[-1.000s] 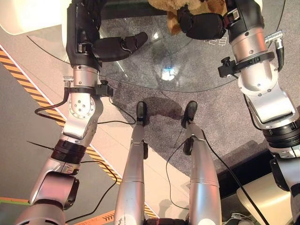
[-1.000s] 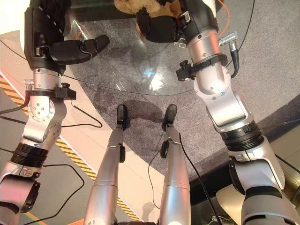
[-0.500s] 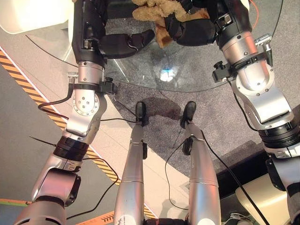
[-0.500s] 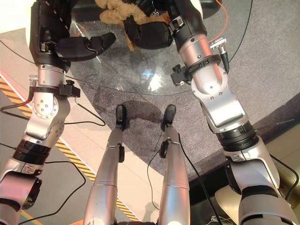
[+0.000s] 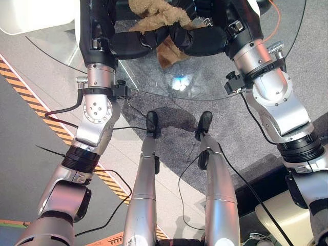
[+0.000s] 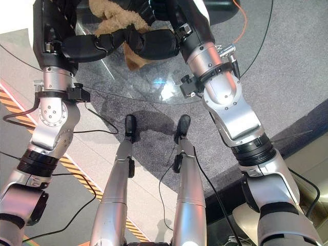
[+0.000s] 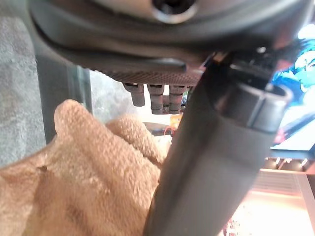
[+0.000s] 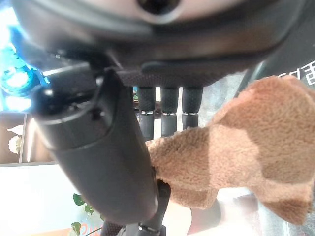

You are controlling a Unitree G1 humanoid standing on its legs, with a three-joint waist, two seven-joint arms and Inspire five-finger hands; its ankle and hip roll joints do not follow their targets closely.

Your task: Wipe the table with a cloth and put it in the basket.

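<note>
**Both hands meet at the cloth over the glass table's near side**

Left eye view: your glass table [image 5: 215, 87] curves through the upper part, its rim arcing from 9 o'clock down past the middle and up to 2 o'clock. Grey carpet [image 5: 241, 148] lies open below that rim, and a yellow-and-black striped floor line [image 5: 31, 95] runs at 8 o'clock. The tan cloth [image 5: 154, 13] is held at 12 o'clock above the glass, bunched, with a flap hanging toward you. Your left hand [image 5: 130, 43] reaches in from 10 o'clock and your right hand [image 5: 202, 41] from 1 o'clock; their tips meet at the cloth.

Right eye view: same layout, with the cloth at 11 o'clock between both hands.

Left wrist view: the thumb lies against the cloth's side, fingers [image 7: 152, 96] open beyond it; they do not grip it.

Right wrist view: the thumb and curled fingers [image 8: 170, 110] pinch a cloth corner. Some print at 3 o'clock is unreadable.
</note>
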